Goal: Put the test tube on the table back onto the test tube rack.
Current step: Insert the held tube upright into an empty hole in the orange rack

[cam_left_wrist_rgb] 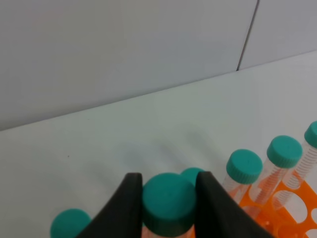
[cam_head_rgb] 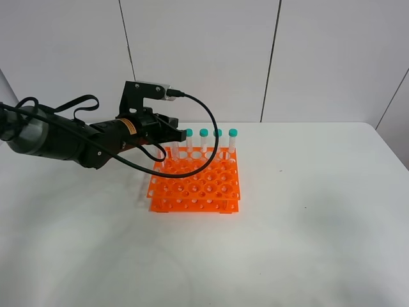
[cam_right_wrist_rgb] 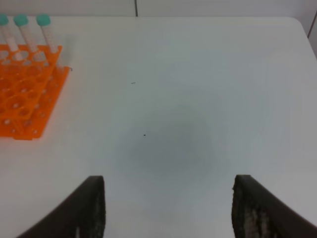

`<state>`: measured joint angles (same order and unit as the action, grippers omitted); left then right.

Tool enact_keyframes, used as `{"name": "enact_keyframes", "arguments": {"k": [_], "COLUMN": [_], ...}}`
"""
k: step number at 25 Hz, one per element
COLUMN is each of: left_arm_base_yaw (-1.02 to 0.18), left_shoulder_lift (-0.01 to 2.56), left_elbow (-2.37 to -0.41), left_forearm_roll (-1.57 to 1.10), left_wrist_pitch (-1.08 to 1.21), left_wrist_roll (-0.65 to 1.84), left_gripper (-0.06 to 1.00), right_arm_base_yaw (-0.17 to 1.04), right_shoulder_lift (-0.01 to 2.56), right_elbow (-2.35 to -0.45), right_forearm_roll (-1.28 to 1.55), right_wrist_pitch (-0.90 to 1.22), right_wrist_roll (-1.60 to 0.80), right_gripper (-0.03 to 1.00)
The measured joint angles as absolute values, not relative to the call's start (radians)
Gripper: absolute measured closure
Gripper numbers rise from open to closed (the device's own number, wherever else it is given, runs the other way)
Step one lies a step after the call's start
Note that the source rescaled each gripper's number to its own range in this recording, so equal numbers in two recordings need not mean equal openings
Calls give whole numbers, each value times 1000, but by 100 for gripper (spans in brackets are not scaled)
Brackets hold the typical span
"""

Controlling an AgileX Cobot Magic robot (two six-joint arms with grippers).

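My left gripper (cam_head_rgb: 171,130) hangs over the back left corner of the orange test tube rack (cam_head_rgb: 195,188). It is shut on the teal cap of a test tube (cam_left_wrist_rgb: 168,201), with one black finger on each side. The clear body of that test tube (cam_head_rgb: 174,151) hangs upright down to the rack's back row; whether it sits in a hole I cannot tell. Several more capped tubes (cam_head_rgb: 211,133) stand in the same row to its right. My right gripper (cam_right_wrist_rgb: 171,208) is open above the bare white table (cam_right_wrist_rgb: 198,99), with nothing between its fingers, and is out of the exterior high view.
The rack's front rows of holes (cam_head_rgb: 198,192) hold nothing. More teal caps (cam_left_wrist_rgb: 244,166) stand close around the held tube in the left wrist view. A black cable (cam_head_rgb: 208,121) loops from the left wrist over the rack. The grey wall (cam_head_rgb: 204,57) rises behind the table.
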<state>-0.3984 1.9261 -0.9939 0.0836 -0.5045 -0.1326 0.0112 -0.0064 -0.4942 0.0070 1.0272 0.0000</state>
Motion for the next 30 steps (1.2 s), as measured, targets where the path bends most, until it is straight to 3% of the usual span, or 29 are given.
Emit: {"name": "enact_keyframes", "arguments": {"k": [30], "left_arm_base_yaw": [-398], "left_shoulder_lift": [1968], "left_elbow": [-927], "left_forearm_roll": [83], "left_wrist_pitch": [-536], "left_wrist_roll": [-133], "left_gripper": [94], "right_arm_base_yaw": [11], "right_shoulder_lift": [-6], "right_elbow": [-494], "right_forearm_roll": [7], "right_wrist_pitch": [1027], "right_wrist_roll": [0], "right_gripper": [38]}}
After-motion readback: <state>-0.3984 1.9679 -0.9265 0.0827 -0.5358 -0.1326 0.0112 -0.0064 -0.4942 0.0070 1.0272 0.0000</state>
